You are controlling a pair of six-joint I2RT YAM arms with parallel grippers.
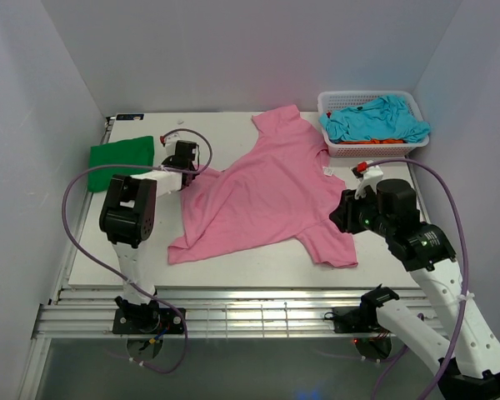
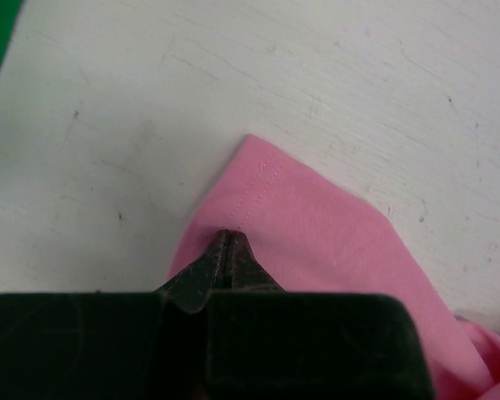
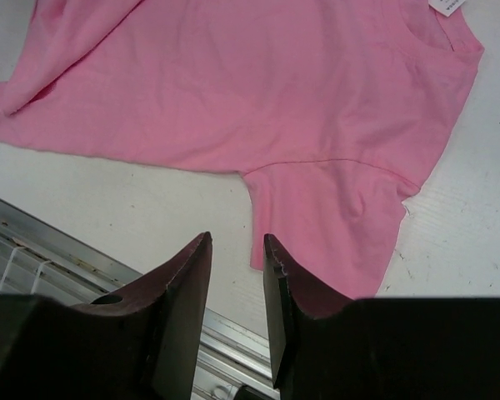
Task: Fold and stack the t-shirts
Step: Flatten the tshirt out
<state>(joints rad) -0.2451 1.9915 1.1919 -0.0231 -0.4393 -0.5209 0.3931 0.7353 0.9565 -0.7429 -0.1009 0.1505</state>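
**Top view.** A large pink t-shirt (image 1: 267, 192) lies spread in the middle of a white table (image 1: 250, 268). It is turned at a slant, with its neck toward the right and its hem toward the near left. The cloth is plain pink, mostly flat, with soft wrinkles. A green t-shirt (image 1: 122, 157) sits folded at the back left of the table, a little apart from the pink one. At the back right, a white mesh basket (image 1: 362, 94) holds a crumpled turquoise t-shirt (image 1: 375, 121) on top of an orange t-shirt (image 1: 382, 142), of which only a sliver shows. The left gripper (image 1: 196, 171) sits at the pink shirt's left edge. The right gripper (image 1: 343, 212) is by the short sleeve on the shirt's right side.

**Left wrist view.** The left gripper's (image 2: 225, 242) fingers are pressed together on a stitched corner of the pink cloth (image 2: 317, 242). The corner points away from the camera and lies on the scuffed white tabletop. A strip of green shows at the top left edge.

**Right wrist view.** The right gripper's (image 3: 236, 242) two dark fingers stand apart with nothing between them. They hang over bare table just beside the near edge of the sleeve (image 3: 333, 217). Beyond them, the body of the pink shirt (image 3: 258, 83) fills the upper half of the view. A white label (image 3: 446, 7) shows at the neck, and a metal rail (image 3: 67, 242) runs along the table's near edge.
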